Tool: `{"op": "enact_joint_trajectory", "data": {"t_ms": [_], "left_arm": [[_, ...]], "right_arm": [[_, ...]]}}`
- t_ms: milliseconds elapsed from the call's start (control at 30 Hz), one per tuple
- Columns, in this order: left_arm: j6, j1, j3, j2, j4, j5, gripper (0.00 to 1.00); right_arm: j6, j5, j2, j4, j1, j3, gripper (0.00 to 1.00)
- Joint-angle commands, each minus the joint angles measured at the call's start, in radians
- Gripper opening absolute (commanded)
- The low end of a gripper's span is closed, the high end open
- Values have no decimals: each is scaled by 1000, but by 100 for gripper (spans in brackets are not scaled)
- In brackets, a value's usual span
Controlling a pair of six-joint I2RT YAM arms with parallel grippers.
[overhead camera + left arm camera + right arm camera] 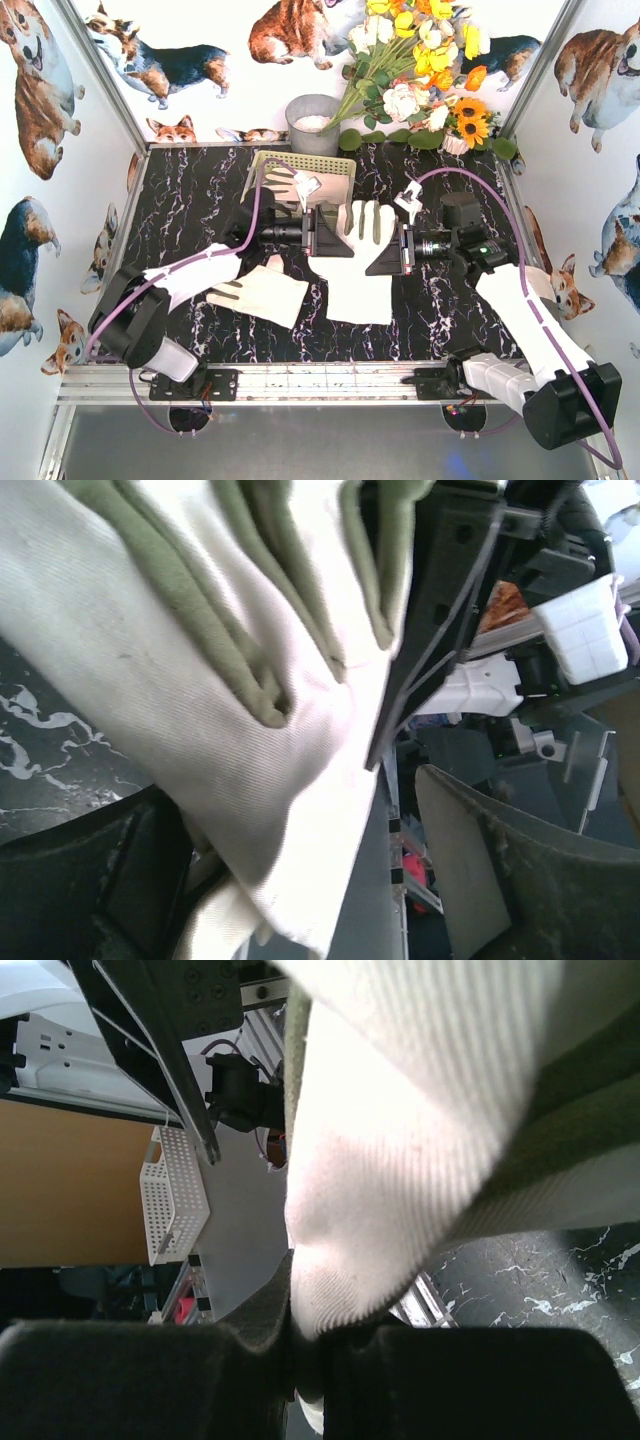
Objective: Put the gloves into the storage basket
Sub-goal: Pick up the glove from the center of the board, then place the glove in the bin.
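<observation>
- Black marble-look table [190, 200] boxed in by corgi-print walls, with a bunch of flowers [420, 60] and a grey pot [313, 122] at 12 o'clock along the back edge.
- The left arm reaches in from 7 o'clock, forearm low, wrist turned so the left gripper [328, 232] faces 3 o'clock. Its wrist view shows the jaws spread: cloth lies against one finger with a gap to the other. I'd say it's around the glove's edge, not pinching it.
- A loose glove [262, 293] lies flat at 3 o'clock of that forearm, nothing touching it.
- The storage basket [338, 163] sits at 12 o'clock of the left gripper, and there's already a basket glove [283, 185] inside.
- The middle glove [362, 255] is strung between the two grippers, fingers pointing to 12, just off the basket's 5 o'clock corner. My guess is that grabbing both sides keeps it spread so it doesn't flop on the way in.
- The right arm comes in from 5 o'clock, mirroring the left. The right gripper [392, 250] faces 9 o'clock and is pressed together on the middle glove, with fabric squeezed between its fingers [150, 1380].
</observation>
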Motion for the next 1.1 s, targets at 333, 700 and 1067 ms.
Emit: {"op": "enact_joint_trajectory", "data": {"t_ms": [333,700,1067], "left_arm": [[-82,-3,-88,-93,149,-29,40],[81,-11,-51,-153,-112,-137,0],[181,-29,41,-203,-354,-488,0]], "right_arm": [[-78,37,11,-23,4,82,0],[-298,275,77,-259,21,233,0],[-328,737,196,-146,163,384,0]]}}
